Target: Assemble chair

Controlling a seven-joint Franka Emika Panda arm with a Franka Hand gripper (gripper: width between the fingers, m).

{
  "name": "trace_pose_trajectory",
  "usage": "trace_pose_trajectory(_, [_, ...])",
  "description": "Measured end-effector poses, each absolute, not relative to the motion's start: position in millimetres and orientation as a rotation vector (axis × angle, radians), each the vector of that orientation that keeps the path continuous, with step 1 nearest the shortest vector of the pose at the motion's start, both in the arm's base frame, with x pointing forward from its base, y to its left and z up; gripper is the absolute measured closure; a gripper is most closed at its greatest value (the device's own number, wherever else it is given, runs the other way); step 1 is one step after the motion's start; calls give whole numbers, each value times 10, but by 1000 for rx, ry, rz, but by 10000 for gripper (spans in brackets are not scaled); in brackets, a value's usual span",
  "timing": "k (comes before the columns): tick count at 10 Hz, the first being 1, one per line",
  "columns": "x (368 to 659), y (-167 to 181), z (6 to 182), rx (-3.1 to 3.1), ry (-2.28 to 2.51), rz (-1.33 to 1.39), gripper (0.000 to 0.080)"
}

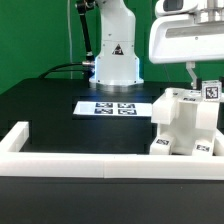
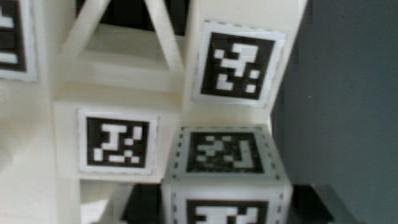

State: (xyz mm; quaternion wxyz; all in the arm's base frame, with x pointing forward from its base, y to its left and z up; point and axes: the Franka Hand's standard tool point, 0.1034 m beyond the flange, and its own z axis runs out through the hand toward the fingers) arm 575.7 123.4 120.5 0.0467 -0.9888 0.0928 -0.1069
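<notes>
The jaws pinch the top of the white chair [image 1: 181,120] (near the marker board [image 1: 113,107])

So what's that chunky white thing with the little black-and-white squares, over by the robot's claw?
That is the chair, partly built: chunky matte-white blocks, plastic-looking, joined into a stepped shape with a narrow upright part on top. Small black-and-white square tags sit on several faces. It stands on the black table, close behind the white border rail. The gripper meets the upright part from above and appears closed on it.
</notes>
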Motion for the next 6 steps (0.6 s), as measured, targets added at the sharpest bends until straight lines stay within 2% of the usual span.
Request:
trace_pose_trajectory(4, [5756,1235,1205,-3004,357,-322,515])
trace_pose_trajectory(6, [5753,1228,1207,-2925,650,-301,515])
